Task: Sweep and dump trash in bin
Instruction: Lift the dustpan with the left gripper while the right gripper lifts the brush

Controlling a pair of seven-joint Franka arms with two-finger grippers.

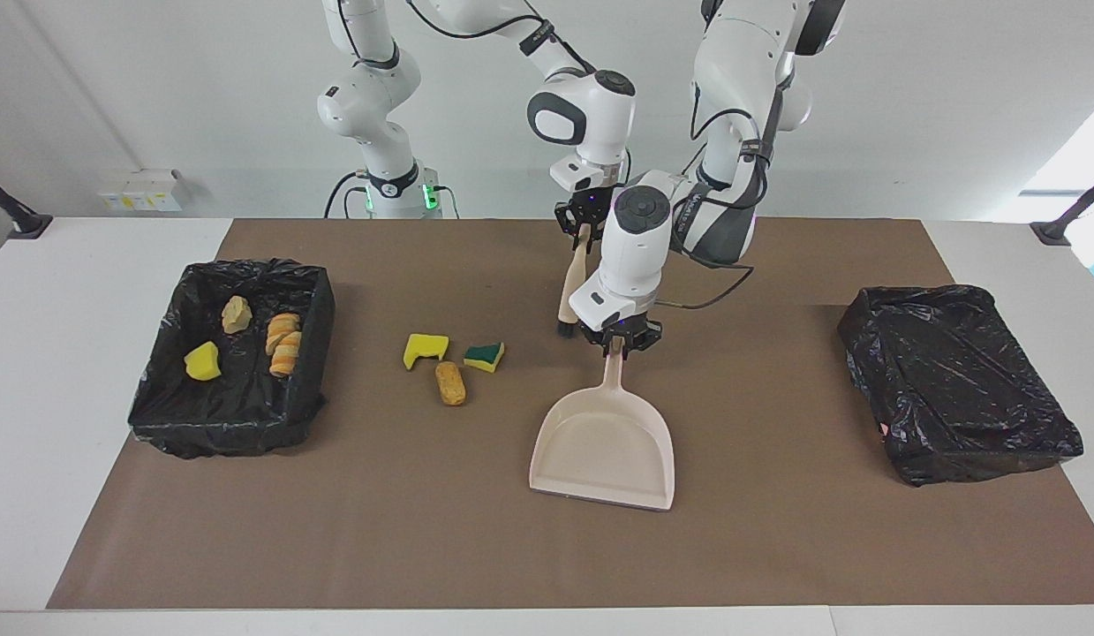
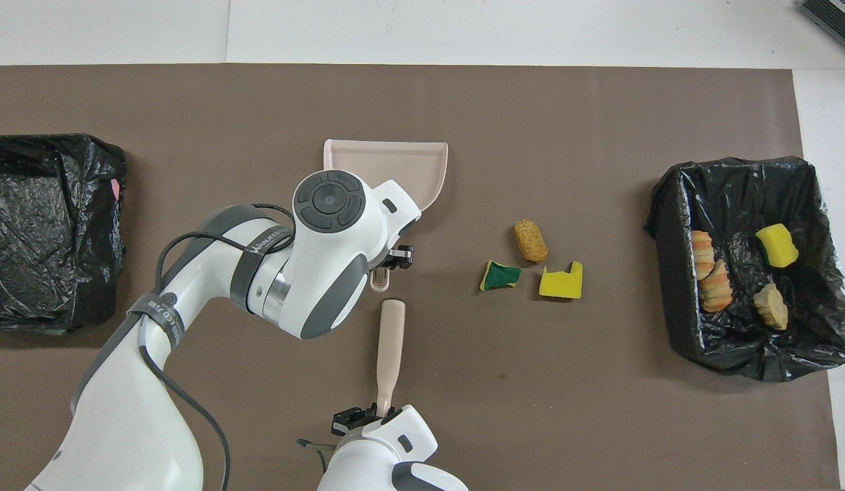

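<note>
Three pieces of trash lie loose on the brown mat: a yellow sponge scrap (image 1: 425, 349) (image 2: 561, 280), a green-and-yellow one (image 1: 485, 356) (image 2: 500, 275) and a brown bread-like chunk (image 1: 450, 382) (image 2: 530, 240). The beige dustpan (image 1: 604, 442) (image 2: 402, 160) sits beside them toward the left arm's end. My left gripper (image 1: 616, 343) (image 2: 384, 266) is shut on its handle. My right gripper (image 1: 583, 228) (image 2: 380, 411) is shut on the handle of the beige hand brush (image 1: 570, 283) (image 2: 391, 341), which is slanted with its black bristles (image 1: 564, 329) down at the mat.
The black-lined bin (image 1: 317, 305) (image 2: 736, 166) at the right arm's end holds several scraps. A second black-bagged bin (image 1: 957, 380) (image 2: 47, 225) stands at the left arm's end. The brown mat (image 1: 423, 530) covers most of the table.
</note>
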